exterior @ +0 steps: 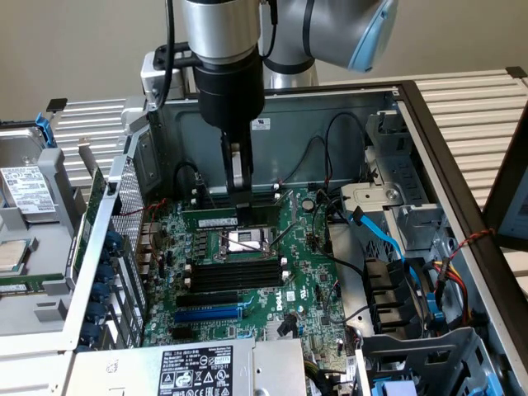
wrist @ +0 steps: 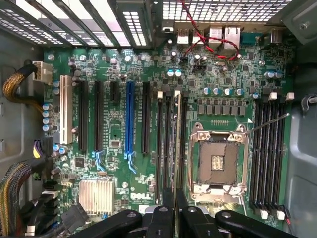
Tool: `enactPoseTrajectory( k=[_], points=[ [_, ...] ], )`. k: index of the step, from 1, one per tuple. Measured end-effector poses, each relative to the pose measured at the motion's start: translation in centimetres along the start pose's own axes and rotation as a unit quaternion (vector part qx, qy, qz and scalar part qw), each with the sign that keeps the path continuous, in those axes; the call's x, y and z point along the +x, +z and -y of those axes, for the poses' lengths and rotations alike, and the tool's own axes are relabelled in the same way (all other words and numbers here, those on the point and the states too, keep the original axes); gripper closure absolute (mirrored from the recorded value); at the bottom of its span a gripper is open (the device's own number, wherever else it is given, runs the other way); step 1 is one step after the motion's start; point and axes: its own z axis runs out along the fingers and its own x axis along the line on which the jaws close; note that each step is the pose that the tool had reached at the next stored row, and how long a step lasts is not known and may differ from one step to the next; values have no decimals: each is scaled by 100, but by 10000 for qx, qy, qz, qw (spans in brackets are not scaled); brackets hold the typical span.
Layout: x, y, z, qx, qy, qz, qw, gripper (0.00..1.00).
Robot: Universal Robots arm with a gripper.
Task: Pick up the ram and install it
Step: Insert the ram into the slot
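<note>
Upper centre of the exterior view: the gripper (exterior: 240, 205), fingers clamped on the ram (exterior: 206, 219), holds it edge-down over the black memory slots (wrist: 161, 148) just beside the CPU socket (exterior: 247, 241) (installation apparently under way). Seating calls for square alignment and straight, even pressure.

A hardware lab: opened computer case (exterior: 313, 140) (motherboard (exterior: 305, 289) exposed) on a slatted metal table (exterior: 470, 107).

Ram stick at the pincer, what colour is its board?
Green. The long, thin ram stick shows it best in the exterior view.
</note>
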Motion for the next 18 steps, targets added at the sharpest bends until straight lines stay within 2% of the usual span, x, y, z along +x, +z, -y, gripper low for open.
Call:
enactPoseTrajectory(
  k=[8,10,12,14,18],
  points=[
    [-1,125,5,-13,0,-4,10000,87],
    [-2,144,7,-16,-2,-22,10000,87],
    [-2,160,12,-15,-4,-61,10000,87],
    [-2,187,12,-15,-5,-86,10000,87],
    [-4,253,7,-21,-12,-87,10000,87]
  ],
)
